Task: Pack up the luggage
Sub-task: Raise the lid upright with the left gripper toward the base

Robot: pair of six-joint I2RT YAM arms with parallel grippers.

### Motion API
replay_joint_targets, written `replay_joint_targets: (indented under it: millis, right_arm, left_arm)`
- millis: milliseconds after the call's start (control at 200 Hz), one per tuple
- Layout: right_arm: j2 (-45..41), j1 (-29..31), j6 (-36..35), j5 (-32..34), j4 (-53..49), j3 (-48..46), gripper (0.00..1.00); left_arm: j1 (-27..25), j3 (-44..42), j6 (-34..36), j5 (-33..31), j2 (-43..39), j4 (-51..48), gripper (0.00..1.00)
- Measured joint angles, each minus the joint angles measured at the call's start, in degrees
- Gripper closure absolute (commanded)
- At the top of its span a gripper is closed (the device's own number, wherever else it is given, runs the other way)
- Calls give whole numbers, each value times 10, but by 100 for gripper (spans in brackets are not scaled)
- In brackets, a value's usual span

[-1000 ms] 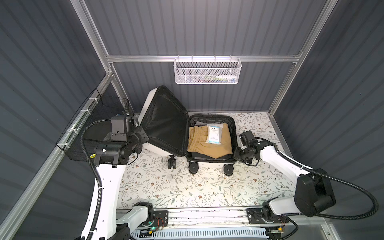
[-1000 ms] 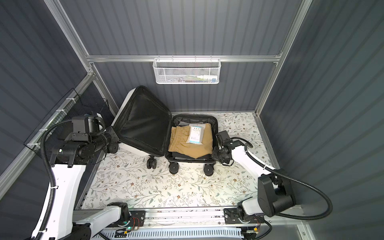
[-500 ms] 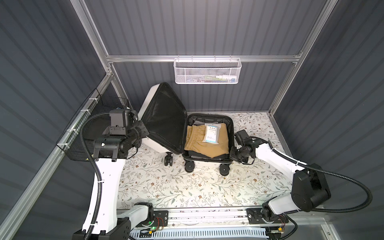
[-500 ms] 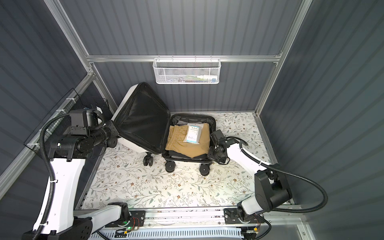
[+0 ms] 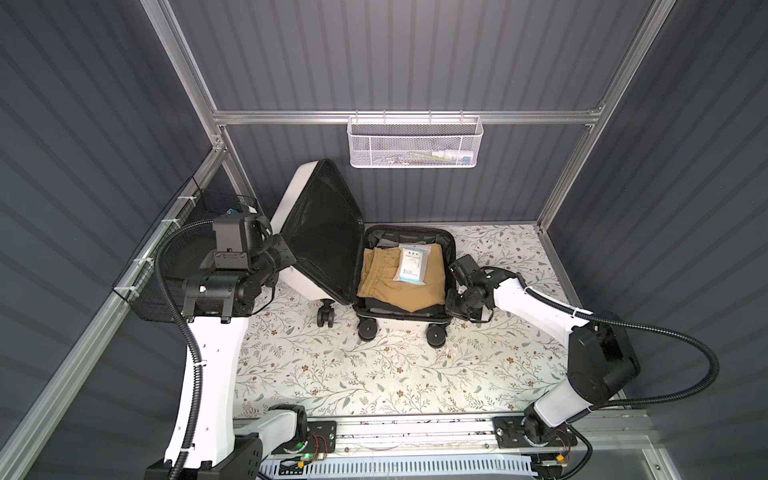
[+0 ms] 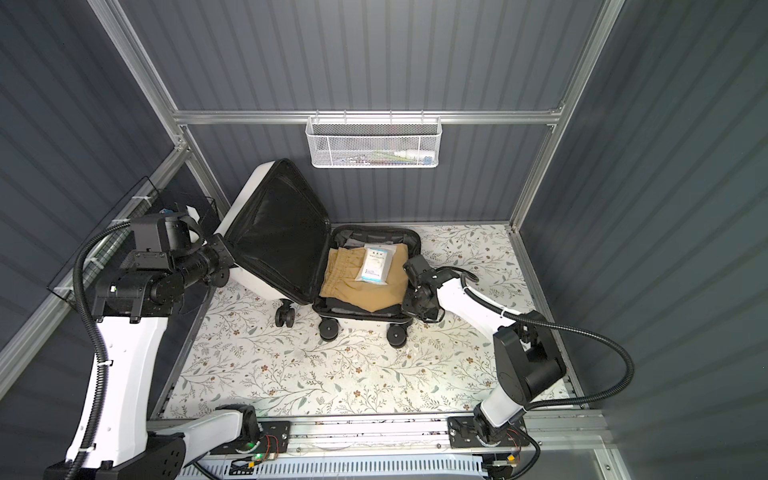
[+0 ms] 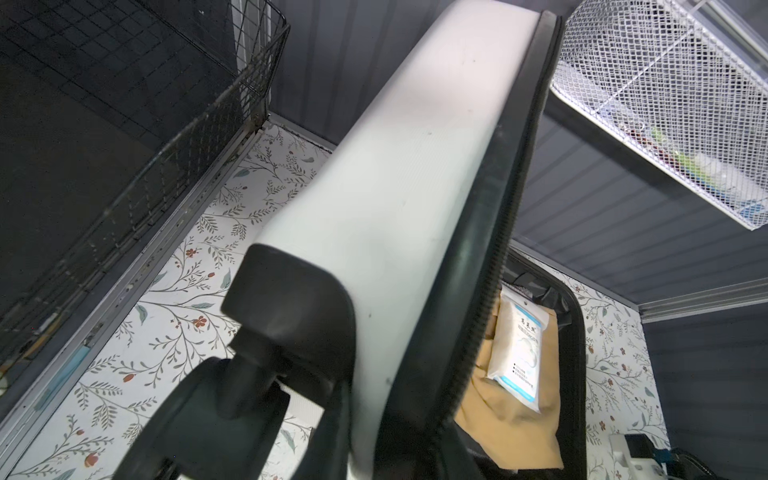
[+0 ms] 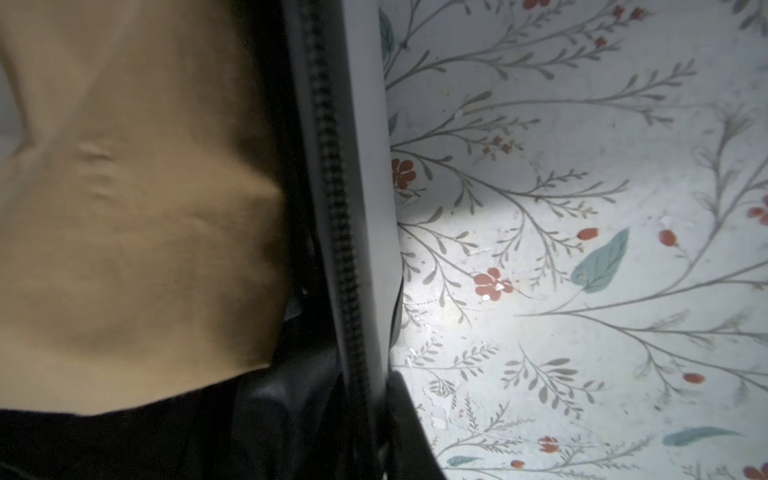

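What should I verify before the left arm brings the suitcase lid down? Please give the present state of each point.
1. Left tool grips the outer edge of the lid: ok.
2. Right tool clamps the side wall of the luggage, to steady it: ok.
3. Tan shorts lie inside the base, clear of the zipper on the right side: ok.
4. White packet lies flat on the shorts: ok.
5. Where the zipper pull sits: cannot tell.
6. White mesh basket holds items; whether they must be packed first: cannot tell.
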Motion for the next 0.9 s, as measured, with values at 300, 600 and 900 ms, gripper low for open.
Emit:
replay_joint_targets:
  millis: [300,600,900]
  right_arm:
    - [37,26,7,7,0,39,100]
    - [38,27,7,9,1,40,100]
    - [42,27,7,8,0,43,100]
  left_arm:
    - [3,0,-3,4,0,25,99]
    - [3,0,-14,32,0,37,96]
    - [-23,21,-18,33,12,37,96]
